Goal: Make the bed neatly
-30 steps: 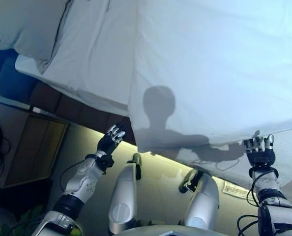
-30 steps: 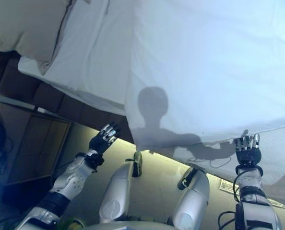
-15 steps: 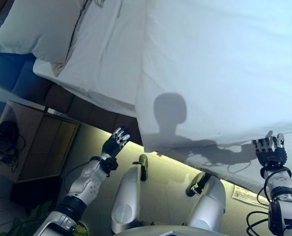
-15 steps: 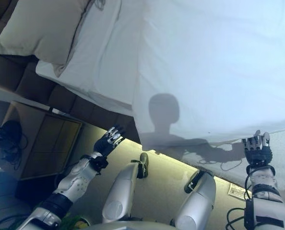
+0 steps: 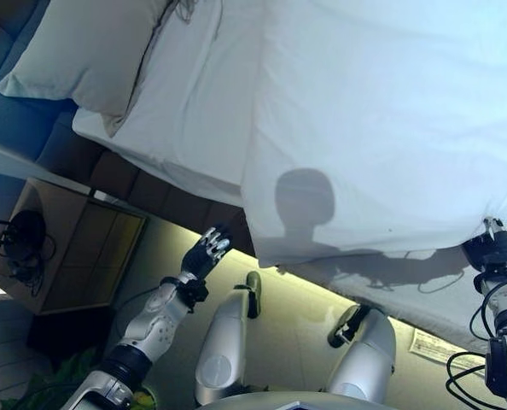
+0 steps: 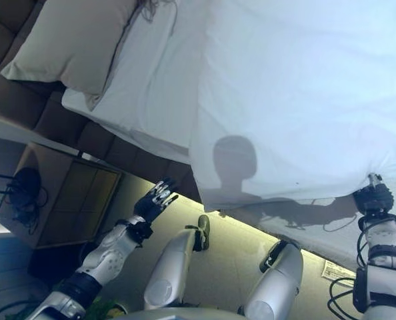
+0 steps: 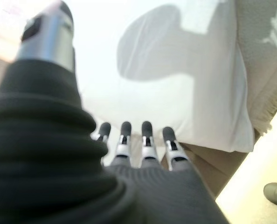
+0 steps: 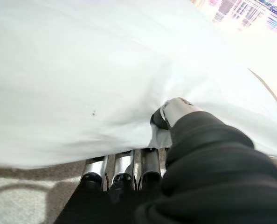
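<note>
A white duvet [image 5: 390, 111] covers most of the bed, its near edge hanging toward me. A pillow [image 5: 83, 55] lies at the head, upper left, on the white sheet [image 5: 194, 111]. My right hand [image 5: 492, 254] is at the duvet's near edge on the right. In the right wrist view its thumb [image 8: 176, 112] presses on top of the cloth and its fingers [image 8: 122, 168] curl beneath, pinching the edge. My left hand [image 5: 204, 254] is open with straight fingers, held in the air just off the bed's side and touching nothing; the left wrist view shows its fingers [image 7: 145, 140].
A wooden nightstand [image 5: 66, 248] with a black corded object [image 5: 19, 239] stands at the left beside the dark bed base [image 5: 151, 188]. Grey patterned cloth [image 5: 424, 295] shows below the duvet's edge. A paper label [image 5: 433, 346] lies on the floor at lower right.
The camera has shifted, showing more of the pillow and nightstand. My right hand, open by the duvet's edge before, has closed on it. The left hand has hardly moved.
</note>
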